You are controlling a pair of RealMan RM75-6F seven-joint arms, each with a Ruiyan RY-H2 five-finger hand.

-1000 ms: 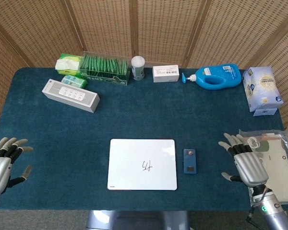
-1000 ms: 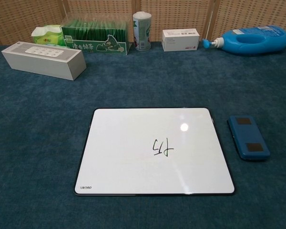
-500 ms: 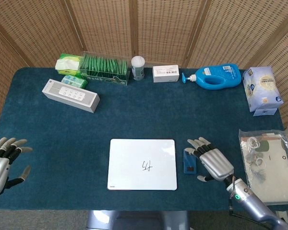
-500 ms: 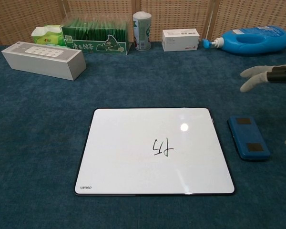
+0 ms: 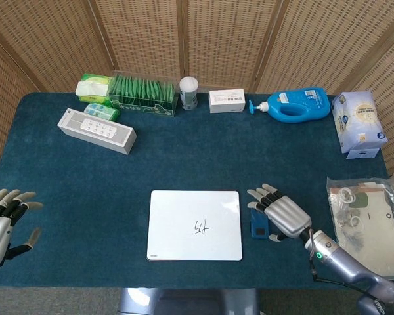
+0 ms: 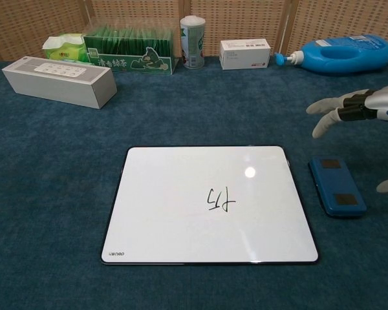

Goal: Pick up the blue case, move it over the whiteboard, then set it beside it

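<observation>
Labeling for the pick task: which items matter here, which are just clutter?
Job: blue case, whiteboard, right hand open above the case.

Clutter: white power strip, tea box, white cup, detergent bottle, tissue packs, left hand idle.

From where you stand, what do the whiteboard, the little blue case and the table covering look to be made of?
The whiteboard looks like a glossy coated panel with a thin dark rim: a bright light spot reflects off it. The blue case seems hard matte plastic with two darker patches, though I can't be sure. The table covering looks like dark blue short-pile fabric, fuzzy and non-reflective.
</observation>
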